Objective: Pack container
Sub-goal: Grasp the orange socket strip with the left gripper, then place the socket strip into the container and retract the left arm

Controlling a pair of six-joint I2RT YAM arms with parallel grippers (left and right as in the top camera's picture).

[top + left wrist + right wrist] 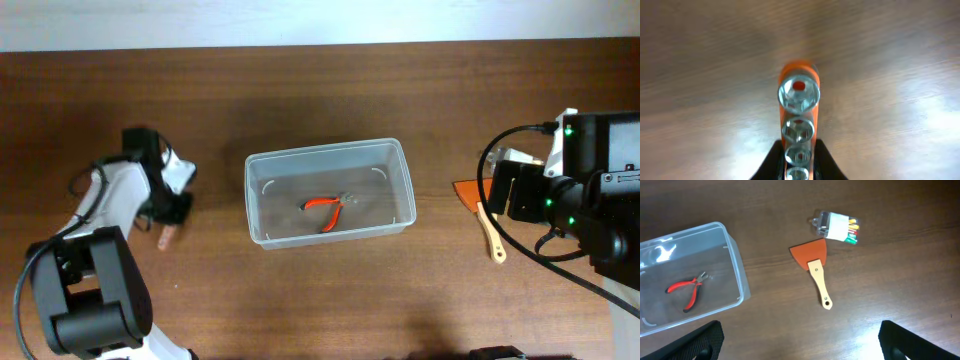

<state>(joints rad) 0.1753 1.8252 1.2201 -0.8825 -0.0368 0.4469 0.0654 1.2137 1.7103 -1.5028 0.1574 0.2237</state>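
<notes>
While the left gripper (798, 148) at the table's left side has its jaws narrowed onto an orange socket rail (799, 72), 4 steel sockets show along the rail in the wrist view, and its free end sticks out past the fingers. Whether it is clear of the wooden table (300, 90) I cannot tell. The container (250, 200) sits at mid-table, well apart from that gripper, open-topped, with 1 pair of red-handled pliers (322, 207) lying on its floor. Right of it lie a scraper (816, 265) with an orange blade and wooden handle and, just beyond the blade, a small clear packet of coloured sticks (839, 226), both outside the tub. The right gripper (799, 330) hangs above them, jaws wide, holding nothing. Risks, as judged: the rail looks gripped near 1 end, so the overhanging length could pivot or slip in transit; a socket could shake off; the long rail could clip the container rim or land across the pliers. The flat scraper blade offers little to pinch.
</notes>
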